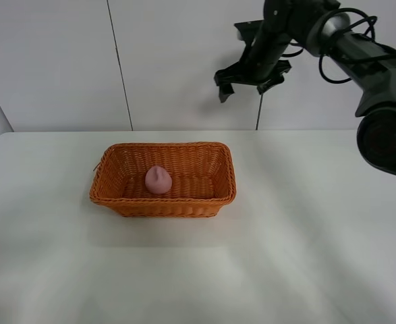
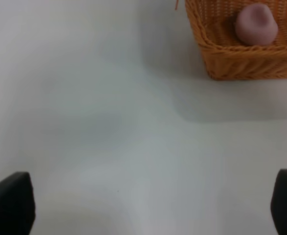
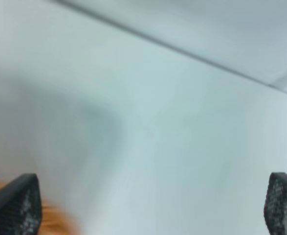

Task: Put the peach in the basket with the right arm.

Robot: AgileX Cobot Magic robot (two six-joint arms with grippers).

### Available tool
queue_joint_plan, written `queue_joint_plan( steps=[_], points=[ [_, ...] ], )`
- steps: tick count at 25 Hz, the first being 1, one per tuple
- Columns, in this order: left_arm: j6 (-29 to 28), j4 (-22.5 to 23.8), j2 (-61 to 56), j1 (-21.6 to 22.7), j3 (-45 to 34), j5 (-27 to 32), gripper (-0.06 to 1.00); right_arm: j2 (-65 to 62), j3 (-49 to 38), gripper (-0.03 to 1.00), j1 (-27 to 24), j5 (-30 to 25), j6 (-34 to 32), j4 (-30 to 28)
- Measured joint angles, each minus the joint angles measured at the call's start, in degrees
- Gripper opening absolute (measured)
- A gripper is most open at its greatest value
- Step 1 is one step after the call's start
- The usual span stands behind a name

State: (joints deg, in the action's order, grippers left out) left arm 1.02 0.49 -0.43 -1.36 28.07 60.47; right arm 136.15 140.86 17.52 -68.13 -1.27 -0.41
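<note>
Peach [image 1: 157, 180] lies inside the basket [image 1: 165, 206], on the woven floor toward its left half, tip up and resting free of any grip. As I read it, the placing is done and the step in hand is getting the right arm [image 1: 359, 54] away cleanly. The right gripper [image 1: 245, 85] hangs high above the basket's far right corner, well apart from it, fingers spread with nothing between them. The left gripper [image 2: 148, 203] is off to the side over bare table [image 1: 319, 236], its two fingers also wide apart and empty; its camera shows the basket's corner and the peach. To finish well, I would take the right arm back toward its own side at this height and not dip again over the rim, so the loose cables cannot snag the wicker or nudge the light basket. The right wrist view is smeared, with only an orange blur at its edge, so I would steer by the high camera and move slowly.
</note>
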Motion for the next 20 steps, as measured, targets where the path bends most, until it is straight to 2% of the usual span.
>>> queue_joint_plan(
  steps=[5,9,13,20],
  points=[
    [0.0,0.0,0.0,0.0,0.0,0.0,0.99,0.0,0.0,0.7,-9.26,0.0,0.0,-0.55],
    [0.0,0.0,0.0,0.0,0.0,0.0,0.99,0.0,0.0,0.7,-14.59,-0.19,0.0,-0.34],
    [0.0,0.0,0.0,0.0,0.0,0.0,0.99,0.0,0.0,0.7,-17.13,-1.48,0.31,0.75],
    [0.0,0.0,0.0,0.0,0.0,0.0,0.99,-2.73,-3.69,0.7,-17.33,-1.48,1.27,1.12]
  ],
)
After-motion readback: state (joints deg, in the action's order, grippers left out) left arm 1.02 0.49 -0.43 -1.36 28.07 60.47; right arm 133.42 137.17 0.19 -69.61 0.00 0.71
